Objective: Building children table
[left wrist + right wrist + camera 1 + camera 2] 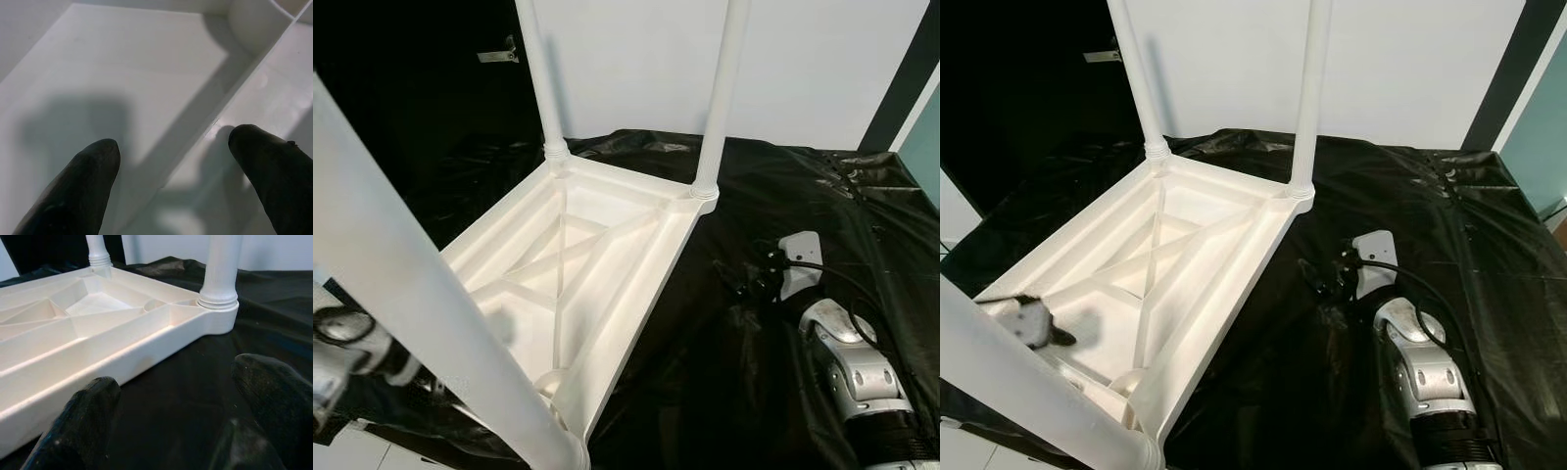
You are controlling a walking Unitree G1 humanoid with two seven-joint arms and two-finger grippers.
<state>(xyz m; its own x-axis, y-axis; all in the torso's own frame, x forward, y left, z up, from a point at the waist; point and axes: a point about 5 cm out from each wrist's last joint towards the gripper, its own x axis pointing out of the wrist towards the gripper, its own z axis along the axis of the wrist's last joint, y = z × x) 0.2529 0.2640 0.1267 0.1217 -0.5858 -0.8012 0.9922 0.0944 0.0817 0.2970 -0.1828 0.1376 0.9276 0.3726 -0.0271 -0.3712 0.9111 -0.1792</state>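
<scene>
**Both pincers wide and holding nothing, at the upturned table**

Left pincer (168, 161) hangs wide open over the ribbed white underside of the child's table (597, 245), its fingers (88, 171) clear of the plastic and gripping nothing. The right pincer (171, 401) is also spread wide and holds nothing, low over the black sheet (783, 196) beside the table's long edge.

From the head, the table lies upside down on that sheet with two far legs (720, 98) standing upright and a third leg (401, 294) close to the camera. The right wrist view adds the far corner socket (217, 301) seen side-on.
</scene>
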